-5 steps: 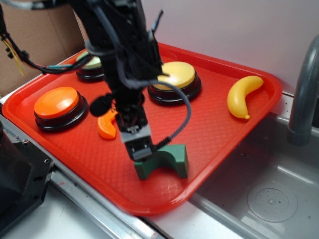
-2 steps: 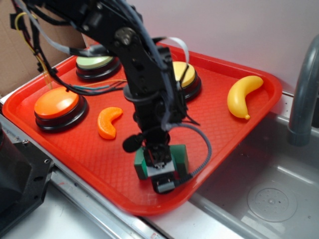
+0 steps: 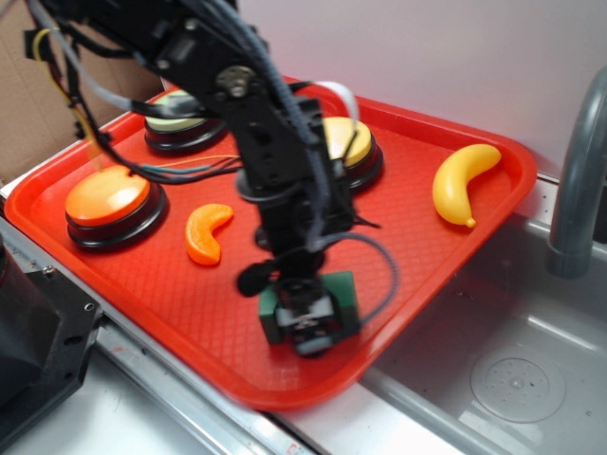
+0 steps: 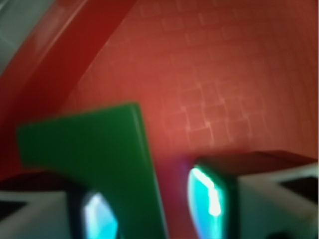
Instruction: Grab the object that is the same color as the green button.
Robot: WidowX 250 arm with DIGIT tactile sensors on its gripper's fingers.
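Note:
The object, a dark green arch block [image 3: 345,290], stands near the front edge of the red tray [image 3: 427,256]. My gripper [image 3: 309,329] is down over it and hides most of it. In the wrist view the block [image 4: 99,149] lies between my fingers. The left finger lies close against it. The right finger [image 4: 208,198] stands apart from it, with a strip of tray showing between, so the gripper [image 4: 154,209] is open around the block. The pale green button [image 3: 167,122] sits at the tray's back left, partly hidden by my arm.
An orange-topped button [image 3: 106,197] and an orange slice [image 3: 207,233] lie to the left. The yellow-topped button [image 3: 351,142] is behind my arm. A yellow banana [image 3: 463,182] lies at the back right. A metal sink [image 3: 517,379] and grey faucet [image 3: 580,171] border the tray's right side.
My arm has dropped, bringing the gripper from just above the green block down around it. The block has stayed where it was.

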